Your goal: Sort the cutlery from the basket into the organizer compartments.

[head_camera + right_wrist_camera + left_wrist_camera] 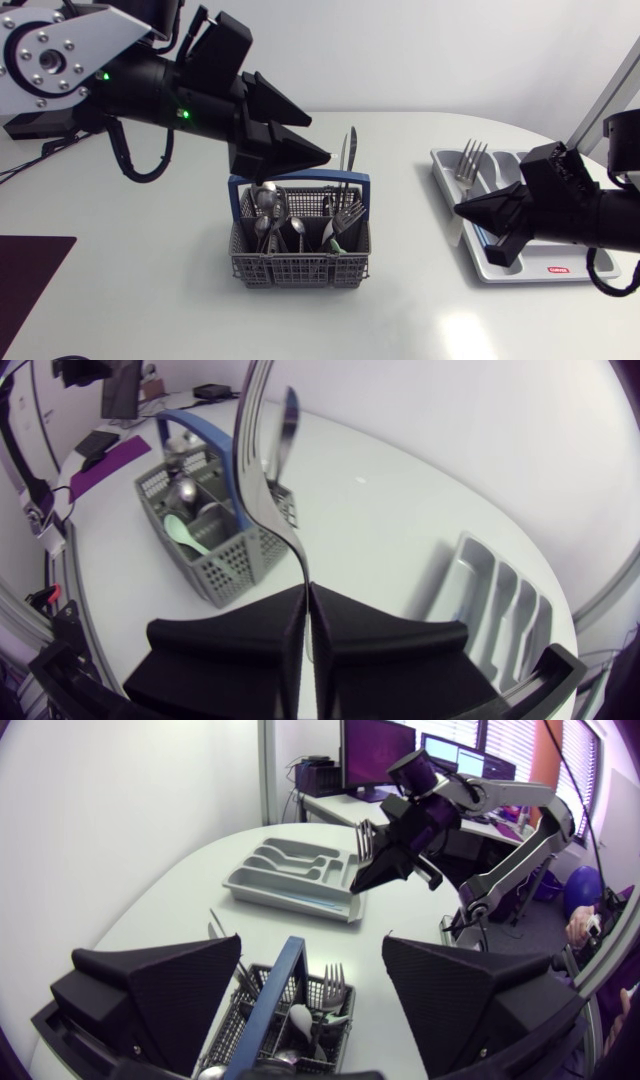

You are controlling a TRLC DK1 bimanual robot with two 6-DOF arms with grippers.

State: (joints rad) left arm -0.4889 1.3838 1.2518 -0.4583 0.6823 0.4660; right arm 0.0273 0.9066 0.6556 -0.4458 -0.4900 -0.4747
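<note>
The grey basket (300, 268) stands toward the front of the tabletop at its middle. Its blue handle (300, 182) arches across it from side to side. Spoons (268, 200) stand bowl-up in its left cells and forks (348, 215) tines-up in its right cells. Two knives rise upright above the handle. The left gripper (318, 138) hangs just above the basket, its two wedge fingers spread wide with nothing between them. In its own wrist view the blue handle lies below the gap. Off to the right, the right gripper (475, 212) is closed on the middle of a fork's stem. The fork's long axis stands steeply up from the fingertips, curving slightly, with the tines uppermost and above the organizer's near-left part. The right wrist view shows the two fingers pressed together on the stem. The organizer (510, 268), a light grey tray of long compartments, lies near the tabletop's right edge, well apart from the basket. Its compartments run from front to back. A long blue item lies in one of them, partly hidden by the gripper.
</note>
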